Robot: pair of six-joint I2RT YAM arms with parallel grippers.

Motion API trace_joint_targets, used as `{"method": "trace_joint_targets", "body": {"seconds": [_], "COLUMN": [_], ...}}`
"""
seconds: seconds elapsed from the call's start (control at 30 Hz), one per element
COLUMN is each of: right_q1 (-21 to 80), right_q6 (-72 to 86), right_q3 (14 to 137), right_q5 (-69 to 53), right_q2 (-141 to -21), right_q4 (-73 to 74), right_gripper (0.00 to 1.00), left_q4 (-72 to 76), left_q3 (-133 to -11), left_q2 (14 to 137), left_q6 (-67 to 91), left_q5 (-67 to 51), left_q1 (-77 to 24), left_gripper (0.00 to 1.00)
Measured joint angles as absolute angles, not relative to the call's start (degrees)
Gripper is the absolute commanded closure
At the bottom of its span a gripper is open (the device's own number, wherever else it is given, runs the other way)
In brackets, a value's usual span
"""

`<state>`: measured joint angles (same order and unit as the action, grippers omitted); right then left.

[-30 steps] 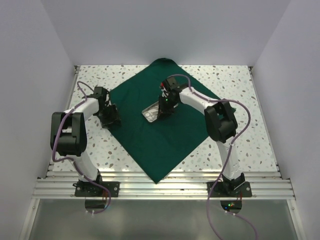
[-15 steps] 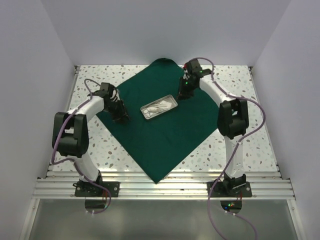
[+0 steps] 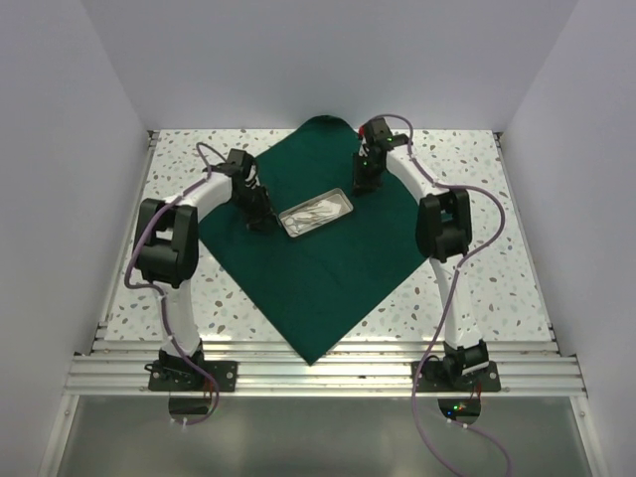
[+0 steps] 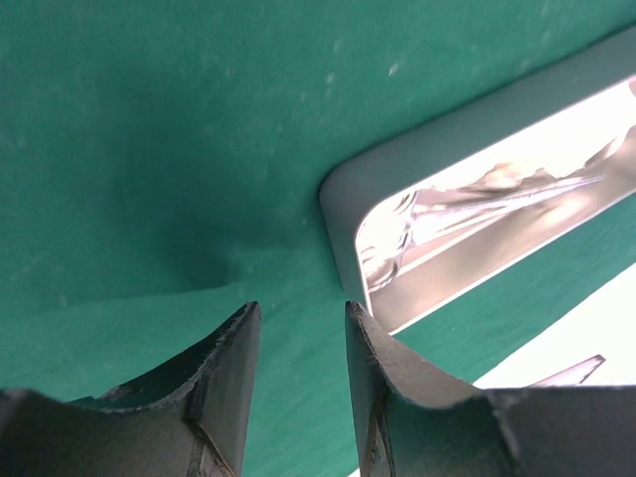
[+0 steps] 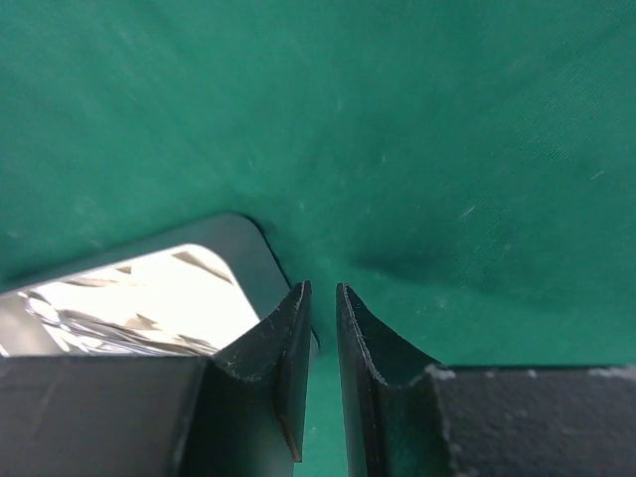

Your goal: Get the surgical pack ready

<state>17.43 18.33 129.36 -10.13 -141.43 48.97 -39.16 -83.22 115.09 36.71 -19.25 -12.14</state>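
Note:
The surgical pack lies open: a dark green cloth [image 3: 328, 278] spread as a diamond, with a small silver tray [image 3: 318, 212] of steel instruments [image 4: 497, 194] at its middle. My left gripper [image 3: 260, 221] hovers low over the cloth just off the tray's left end. Its jaws [image 4: 298, 310] stand apart with only cloth between them, and the tray's corner [image 4: 343, 199] is just ahead on the right. My right gripper [image 3: 366, 185] is at the tray's far right end. Its fingers [image 5: 321, 288] leave a narrow gap, holding nothing, beside the tray's rim [image 5: 238, 238].
The speckled tabletop [image 3: 467, 268] shows around the cloth, closed in by white walls on three sides. The cloth's far corner [image 3: 323, 124] reaches the back wall. An aluminium rail [image 3: 328, 373] with both arm bases runs along the near edge.
My left gripper has moved right from the cloth's left edge to the tray's left end, narrowing. My right gripper has left the tray and moved to its far right end.

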Motion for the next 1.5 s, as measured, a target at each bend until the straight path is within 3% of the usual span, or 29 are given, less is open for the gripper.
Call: {"method": "trace_joint_targets", "body": {"seconds": [0.2, 0.8, 1.5], "right_q1": [17.61, 19.14, 19.81], "right_q6": [18.37, 20.16, 17.78], "right_q3": [123.79, 93.91, 97.10], "right_q5": [-11.31, -14.55, -12.29], "right_q2": [-141.32, -123.68, -121.71], "right_q4": [47.90, 40.34, 42.30], "right_gripper": [0.80, 0.81, 0.76], "left_q4": [-39.72, -41.69, -42.87], "left_q3": [-87.09, -94.15, -87.37], "left_q2": [118.85, 123.76, 116.20], "left_q6": [37.15, 37.08, 33.91], "left_q5": [-19.09, -18.61, -16.56], "left_q1": [-12.21, -12.40, -8.56], "left_gripper": [0.57, 0.55, 0.50]}}
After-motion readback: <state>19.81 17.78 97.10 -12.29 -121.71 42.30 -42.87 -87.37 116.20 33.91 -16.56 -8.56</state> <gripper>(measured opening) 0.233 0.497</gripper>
